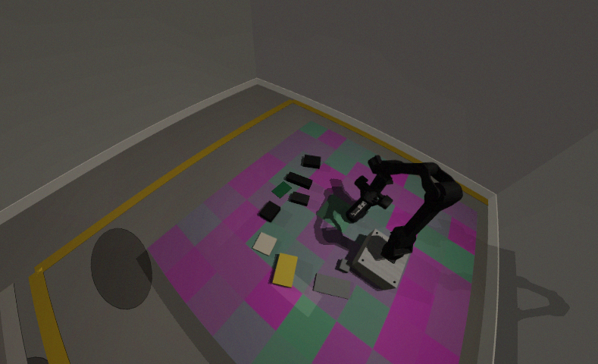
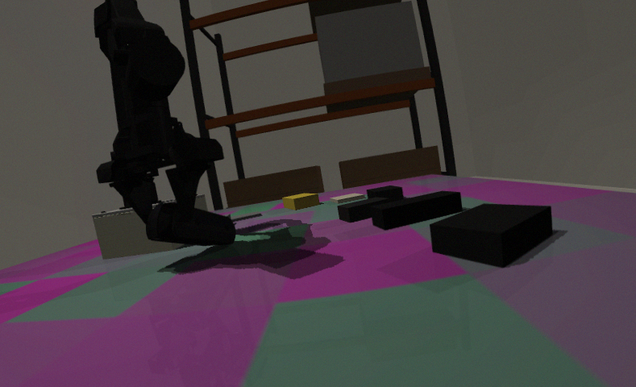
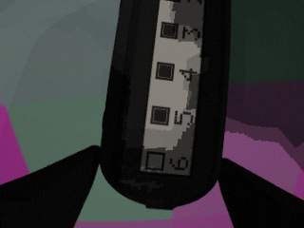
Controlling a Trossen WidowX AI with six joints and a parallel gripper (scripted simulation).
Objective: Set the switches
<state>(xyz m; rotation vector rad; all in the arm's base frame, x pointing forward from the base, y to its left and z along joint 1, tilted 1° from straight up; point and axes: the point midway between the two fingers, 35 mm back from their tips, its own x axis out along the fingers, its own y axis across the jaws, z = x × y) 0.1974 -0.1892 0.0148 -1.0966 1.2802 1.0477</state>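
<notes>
The dark grey controller unit (image 1: 358, 210) (image 2: 191, 228) (image 3: 214, 95) is held a little above the bench, over its own shadow. My gripper (image 1: 367, 202) (image 2: 165, 218) (image 3: 160, 159) is shut on it, one finger on each side. The unit is turned over, and its underside label (image 3: 173, 95) faces the wrist camera. Squares 3 (image 3: 169, 30), 4 (image 3: 164, 71) and 5 (image 3: 160, 115) are filled. Square 6 (image 3: 155, 161) is empty. Squares 1 and 2 cannot be read here. The rocker switches are hidden.
Several black blocks (image 1: 311, 161) (image 2: 469, 235) and a green board (image 1: 281, 189) lie beyond the unit. A beige plate (image 1: 264, 243) (image 2: 347, 197), a yellow box (image 1: 285, 269) (image 2: 300, 201), a grey plate (image 1: 332, 286) and a small grey block (image 1: 342, 265) lie nearer the top camera.
</notes>
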